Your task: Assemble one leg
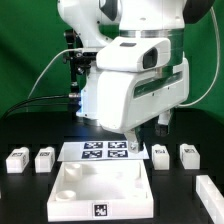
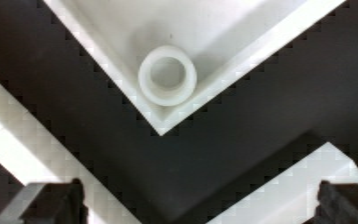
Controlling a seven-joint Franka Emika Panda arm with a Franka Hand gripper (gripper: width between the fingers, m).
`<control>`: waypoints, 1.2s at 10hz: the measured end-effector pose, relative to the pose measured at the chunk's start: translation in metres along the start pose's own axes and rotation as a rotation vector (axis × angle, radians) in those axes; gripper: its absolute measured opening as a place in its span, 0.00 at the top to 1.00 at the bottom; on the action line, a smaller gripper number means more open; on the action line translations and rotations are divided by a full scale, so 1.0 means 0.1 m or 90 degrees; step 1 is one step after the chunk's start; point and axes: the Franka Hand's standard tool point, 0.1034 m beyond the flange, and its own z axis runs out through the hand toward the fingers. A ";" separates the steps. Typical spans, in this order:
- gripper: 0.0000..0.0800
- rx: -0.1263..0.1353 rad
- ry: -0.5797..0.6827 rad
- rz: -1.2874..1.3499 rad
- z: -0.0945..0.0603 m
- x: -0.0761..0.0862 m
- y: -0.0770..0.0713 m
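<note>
Legs (image 1: 188, 154) in exterior view alone; corner socket (image 2: 169, 77) in wrist view

Exterior view: fronts arm (image 1: 130, 70), mid distance, slightly above tabletop (image 1: 25, 195); panel (image 1: 100, 185) lower centre of frame. Wrist view: close, looking straight down past claw (image 2: 197, 205) onto panel corner socket (image 2: 169, 76). Shared: panel, dark tabletop.
</note>
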 end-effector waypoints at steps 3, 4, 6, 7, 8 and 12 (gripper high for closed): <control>0.19 0.001 0.000 -0.037 0.00 0.03 -0.03; 0.19 0.001 0.000 -0.036 0.00 0.02 -0.02; 0.19 0.001 0.000 -0.043 0.00 0.02 -0.02; 0.19 0.001 0.000 -0.063 0.00 0.01 -0.01; 0.19 -0.001 0.002 -0.068 0.01 -0.01 -0.04; 0.19 -0.008 0.000 -0.372 0.23 -0.75 -0.65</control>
